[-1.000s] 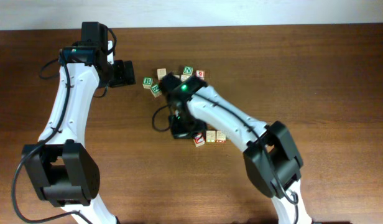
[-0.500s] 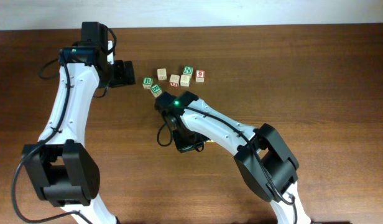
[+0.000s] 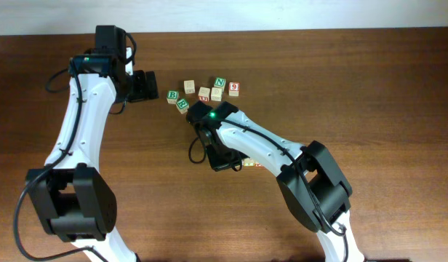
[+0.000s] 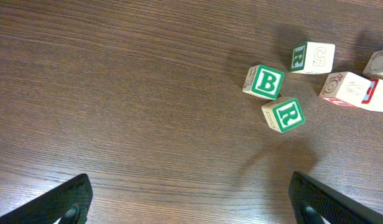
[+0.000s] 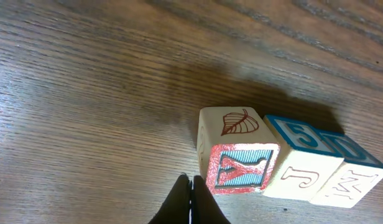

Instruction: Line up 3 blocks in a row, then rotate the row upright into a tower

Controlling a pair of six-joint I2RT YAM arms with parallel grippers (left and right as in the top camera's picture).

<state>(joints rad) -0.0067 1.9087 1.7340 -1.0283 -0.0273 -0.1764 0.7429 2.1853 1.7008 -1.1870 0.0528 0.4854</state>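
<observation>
My right gripper (image 5: 190,202) is sliding over, jaws pressed together beside the pale wooden red-Y cube (image 5: 241,168) to spin it; left gripper (image 4: 189,200) idling, spread.

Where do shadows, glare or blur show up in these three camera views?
Overhead: evenly lit and sharp, no glare, though the right arm covers part of the table. Left wrist: crisp grain, a soft shadow on the table below the R cube. Right wrist: the Y block is sharp, a broad dark shadow spreads beside it, and the shut right gripper is a dark silhouette.
</observation>
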